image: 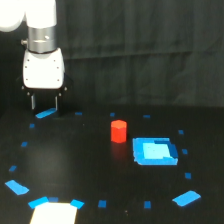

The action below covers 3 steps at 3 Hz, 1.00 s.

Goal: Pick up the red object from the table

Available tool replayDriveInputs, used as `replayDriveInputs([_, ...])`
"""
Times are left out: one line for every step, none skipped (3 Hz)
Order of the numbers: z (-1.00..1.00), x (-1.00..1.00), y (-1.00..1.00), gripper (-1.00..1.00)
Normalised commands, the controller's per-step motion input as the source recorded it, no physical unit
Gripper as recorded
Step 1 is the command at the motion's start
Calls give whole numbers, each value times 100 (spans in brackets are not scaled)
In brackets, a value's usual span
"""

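The red object (118, 131) is a small red-orange stubby block standing upright on the black table (75, 160), near the middle. My gripper (45, 104) hangs from the white arm at the exterior view's upper left, well to the left of and behind the red object. Its two dark fingers point down with a gap between them and nothing in it. The fingertips are just above a blue tape patch (45, 114).
A larger flat blue square (154, 151) lies right next to the red object, on the exterior view's right. Small blue tape marks ring the table. Bigger blue patches lie at the front left (17, 187) and front right (186, 198). A pale sheet (54, 213) sits at the front edge.
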Motion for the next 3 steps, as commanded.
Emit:
replayDriveInputs([-38,100,-8,100])
replayDriveInputs([-72,100,26,100])
replayDriveInputs([-11,100,-17,100])
